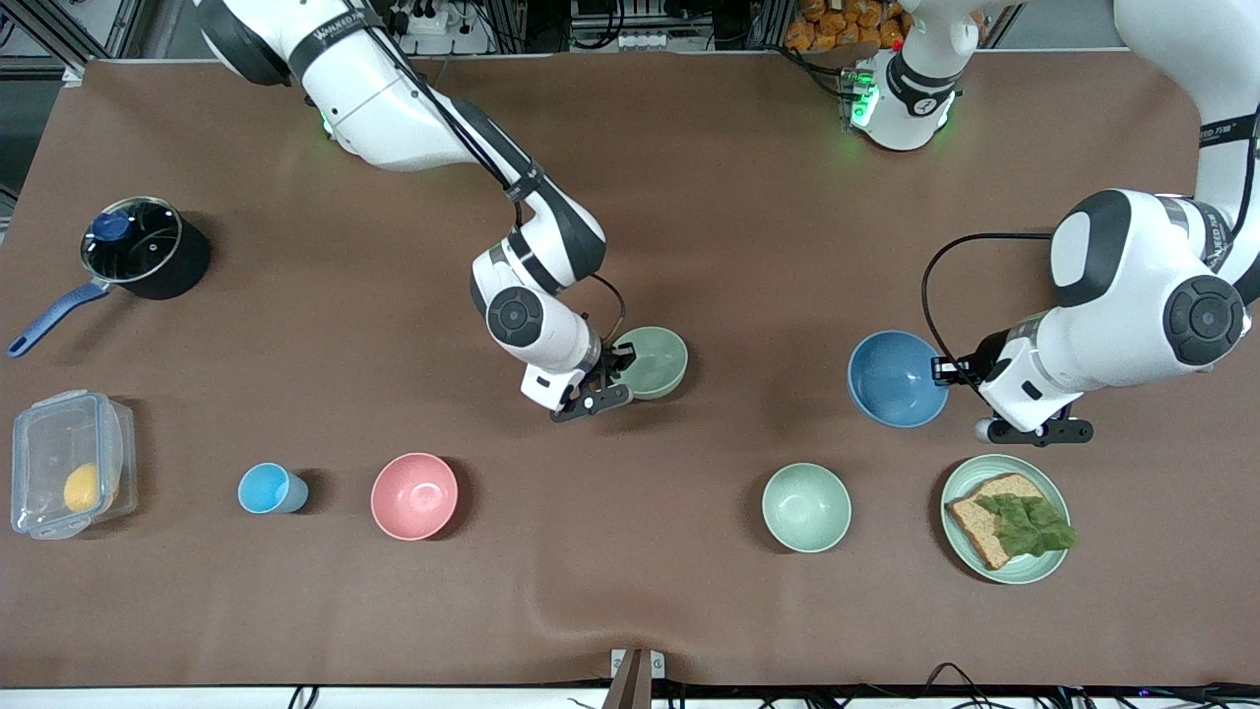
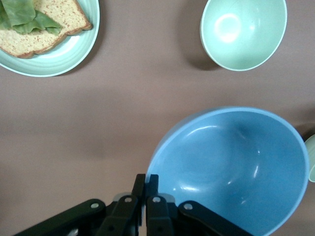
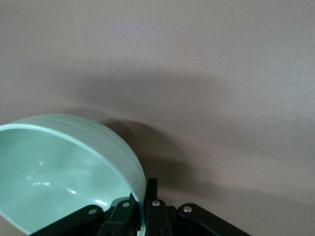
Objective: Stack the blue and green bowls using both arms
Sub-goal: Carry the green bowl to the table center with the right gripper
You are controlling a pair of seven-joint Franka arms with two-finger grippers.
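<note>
The right pincer (image 1: 608,379) was clamped on the rim of the green bowl (image 1: 652,361), one finger inside and one outside, near the middle of the counter (image 1: 689,197). The bowl looked tipped up in the right wrist view, but it was probably on the counter, though its underside could not be seen. Toward the left arm's end, the left pincer (image 1: 945,371) gripped the rim of the blue bowl (image 1: 891,379) the same way, the fingers (image 2: 152,194) drawn together on the wall.

To do the stacking well, each grip had to stay firm on the thin rim, since a bowl held at one edge tends to swing. One bowl should be levelled and centred over the other before lowering, and kept away from the mint bowl (image 1: 806,506) and the plate (image 1: 960,483) with bread.

Both pincers' fingertips were partly hidden by the bowl walls, and the wrists covered the rims in the front view.
</note>
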